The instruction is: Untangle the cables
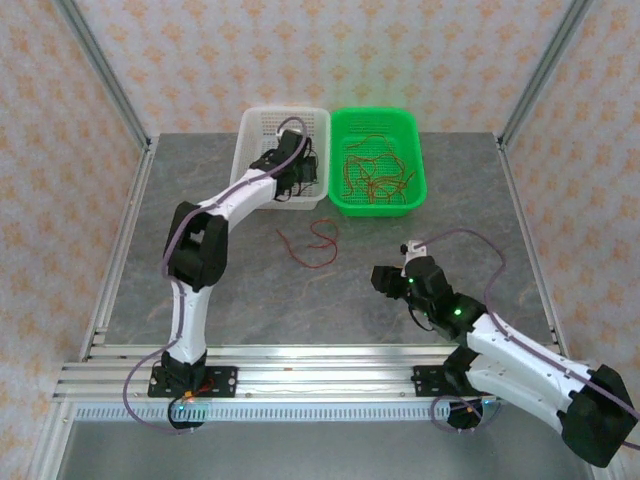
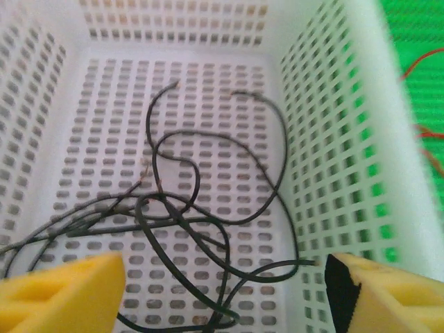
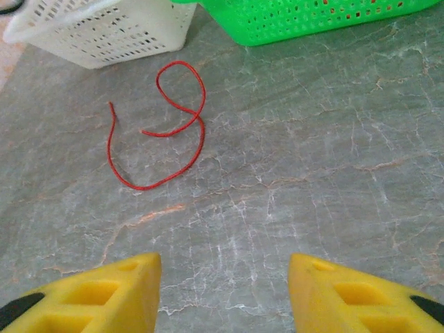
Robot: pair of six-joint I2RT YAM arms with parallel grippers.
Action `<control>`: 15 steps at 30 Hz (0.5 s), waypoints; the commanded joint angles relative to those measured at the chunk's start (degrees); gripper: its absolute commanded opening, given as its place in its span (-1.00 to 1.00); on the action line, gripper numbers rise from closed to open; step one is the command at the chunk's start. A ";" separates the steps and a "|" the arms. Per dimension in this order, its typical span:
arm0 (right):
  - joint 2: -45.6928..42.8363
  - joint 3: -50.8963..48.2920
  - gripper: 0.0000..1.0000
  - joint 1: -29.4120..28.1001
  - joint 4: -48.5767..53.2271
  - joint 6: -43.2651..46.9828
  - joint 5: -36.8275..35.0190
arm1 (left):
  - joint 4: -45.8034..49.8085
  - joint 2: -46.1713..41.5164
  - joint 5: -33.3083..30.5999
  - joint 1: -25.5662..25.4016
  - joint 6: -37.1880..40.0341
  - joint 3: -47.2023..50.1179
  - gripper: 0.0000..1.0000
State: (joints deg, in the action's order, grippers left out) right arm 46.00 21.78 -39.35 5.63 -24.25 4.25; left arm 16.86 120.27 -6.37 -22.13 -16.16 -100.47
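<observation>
Hovering, my right gripper (image 3: 222, 277) is spread and empty. The loose red cable (image 3: 196, 114) lies on the table (image 3: 312, 173) at eleven o'clock, stretched roughly twelve-to-six, nearer this arm. My left gripper (image 2: 225, 277), spread too, hangs over black cables (image 2: 173, 208) in the white basket (image 2: 333, 139).

Grey table (image 1: 250, 295) holds white basket (image 1: 284, 111), green basket (image 1: 372, 112) — red cable (image 3: 200, 116).

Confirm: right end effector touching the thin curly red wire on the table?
Apart. Right wrist view: bare grey tabletop between right end effector and thin curly red wire.
</observation>
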 commanded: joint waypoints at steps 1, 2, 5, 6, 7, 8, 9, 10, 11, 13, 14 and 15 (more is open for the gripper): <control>1.71 2.50 0.02 -0.29 -0.34 -1.20 -1.45 | 2.19 -7.49 1.02 -0.63 1.95 -0.53 0.77; 2.63 2.92 0.02 -0.29 -0.61 -1.53 -1.21 | 2.26 -9.12 1.09 -0.73 2.47 0.16 0.94; 5.83 4.42 0.02 -0.35 -1.05 -2.43 -0.66 | 2.06 -14.54 1.44 -0.93 3.31 2.77 0.99; 6.91 4.96 0.02 -0.37 -1.17 -2.78 -0.52 | 1.74 -16.10 1.61 -1.03 3.61 3.87 0.99; 8.23 5.66 0.02 -0.37 -1.23 -3.15 -0.34 | 1.32 -17.88 1.72 -1.07 3.78 5.15 0.99; 9.57 6.42 0.02 -0.37 -1.23 -3.66 -0.22 | 0.80 -19.72 1.86 -1.13 3.90 6.60 0.99; 10.72 7.21 0.02 -0.37 -1.19 -4.10 -0.12 | 0.34 -21.36 2.05 -1.14 3.99 7.86 0.99; 12.13 8.09 0.02 -0.46 -1.13 -4.70 -0.04 | -0.17 -23.19 2.15 -1.16 3.95 9.40 0.99; 13.53 9.08 0.02 -0.54 -0.96 -5.16 0.20 | -0.73 -25.05 2.16 -1.11 3.95 11.00 0.99; 16.01 11.01 0.02 -0.87 -0.47 -6.01 0.28 | -1.54 -28.48 2.07 -1.16 3.54 13.84 0.99; 17.28 12.07 0.02 -1.18 -0.26 -6.31 0.32 | -1.89 -30.17 2.03 -1.12 3.14 15.34 0.99; 18.34 12.98 0.02 -1.46 -0.11 -6.63 0.23 | -2.16 -31.60 2.00 -1.16 2.61 16.64 0.98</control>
State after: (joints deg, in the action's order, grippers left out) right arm 62.46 31.75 -39.97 5.37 -28.82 4.69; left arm 15.59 91.61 -4.86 -23.16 -13.41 -87.07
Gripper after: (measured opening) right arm 0.510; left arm 0.994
